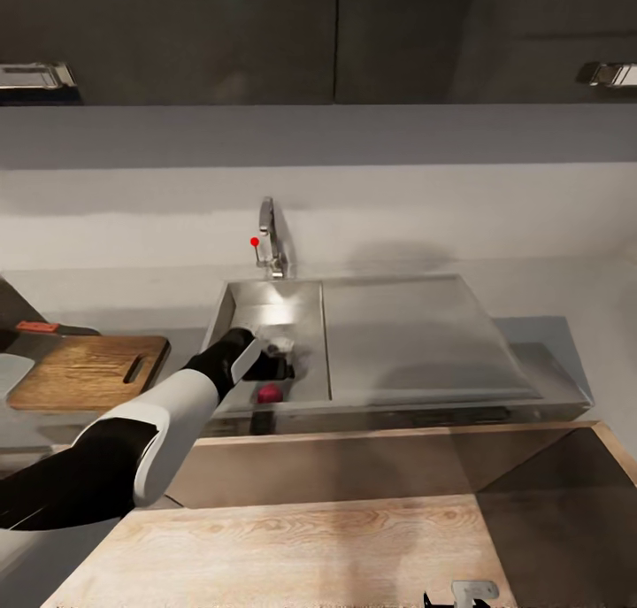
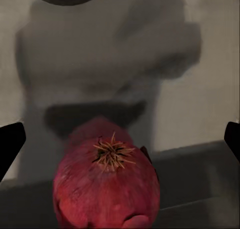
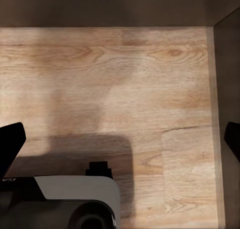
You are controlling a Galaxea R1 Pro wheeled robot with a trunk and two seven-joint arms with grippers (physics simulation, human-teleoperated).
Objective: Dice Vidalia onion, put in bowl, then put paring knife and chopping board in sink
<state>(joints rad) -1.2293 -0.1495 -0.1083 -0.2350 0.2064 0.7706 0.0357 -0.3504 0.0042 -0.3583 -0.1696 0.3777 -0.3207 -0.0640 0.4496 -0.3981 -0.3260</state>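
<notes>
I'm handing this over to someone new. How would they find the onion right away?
Find the steel sink under the tap. The onion lies in its basin at the near edge, just under the left claw. It is the only round, dark-red thing there, with a dry rooty tuft on top.

Dark wall cabinets overhead; light wooden surface below
</notes>
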